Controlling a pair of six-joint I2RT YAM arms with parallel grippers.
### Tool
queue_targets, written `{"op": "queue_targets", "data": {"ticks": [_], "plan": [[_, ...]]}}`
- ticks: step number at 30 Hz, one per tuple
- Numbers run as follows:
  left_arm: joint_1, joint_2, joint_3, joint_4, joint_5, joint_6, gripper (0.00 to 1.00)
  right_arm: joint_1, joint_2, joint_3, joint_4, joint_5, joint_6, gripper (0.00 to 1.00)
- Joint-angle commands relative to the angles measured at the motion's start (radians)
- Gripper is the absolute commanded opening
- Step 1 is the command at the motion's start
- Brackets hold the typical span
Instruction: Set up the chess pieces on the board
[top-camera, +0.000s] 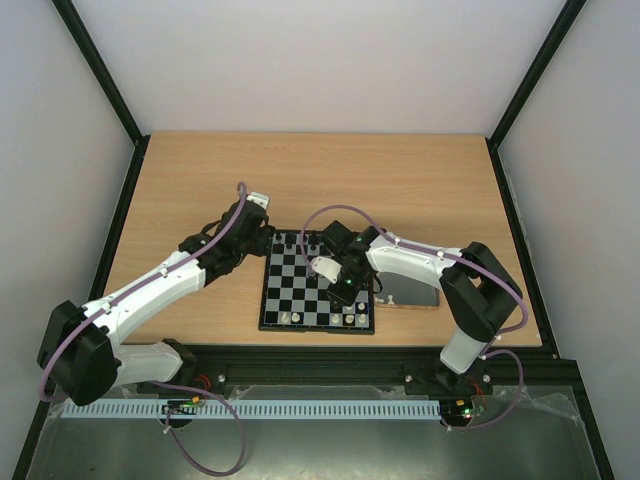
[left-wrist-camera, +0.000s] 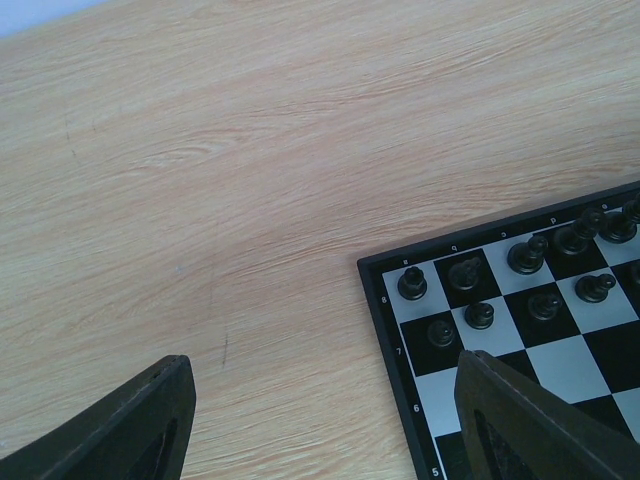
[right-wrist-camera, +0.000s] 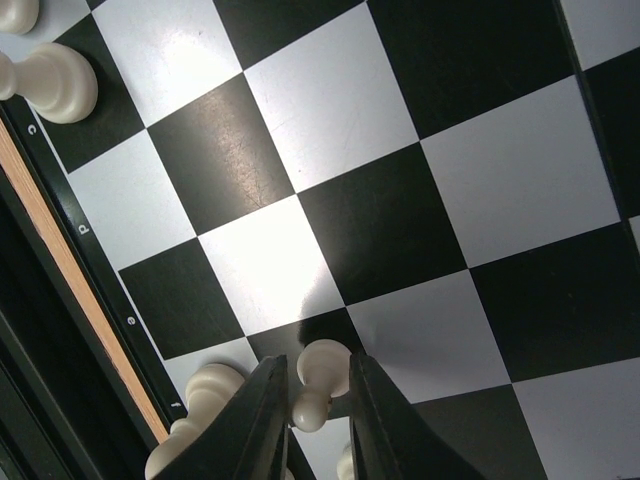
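Hanging wide open over bare wood, the left gripper (left-wrist-camera: 320, 372) holds nothing; open table (left-wrist-camera: 200, 150) stretches to its left; the board (left-wrist-camera: 575, 365) has a corner just right of it, with black pieces (left-wrist-camera: 465, 275) on the far rows and the border numbered 8, 7, 6, 5; the right gripper (right-wrist-camera: 318, 362) stands narrow around an upright cream pawn (right-wrist-camera: 322, 382) near the board's edge, pinching or only flanking I cannot tell; a metal tray (top-camera: 418, 295) lies just right of the board, contents unclear

Cream chess piece (right-wrist-camera: 15, 10) half out of frame, top-left corner
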Motion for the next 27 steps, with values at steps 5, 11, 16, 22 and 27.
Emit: {"op": "queue_targets", "data": {"ticks": [5,11,16,22,27], "plan": [[0.011,0.003,0.005,0.007,0.015,-0.009,0.74,0.004,-0.045,0.006,-0.045,0.025,0.004,0.26],[0.011,0.000,0.006,0.007,0.024,-0.010,0.74,-0.110,-0.117,0.032,-0.081,-0.002,0.019,0.30],[0.011,-0.004,0.006,0.008,0.034,-0.010,0.74,-0.312,-0.155,0.000,-0.043,0.020,0.071,0.30],[0.011,0.002,0.009,0.005,0.048,-0.010,0.74,-0.462,-0.148,-0.043,0.002,0.091,0.114,0.29],[0.010,0.003,0.009,0.006,0.054,-0.011,0.74,-0.565,-0.122,-0.042,0.024,0.111,0.126,0.26]]}}
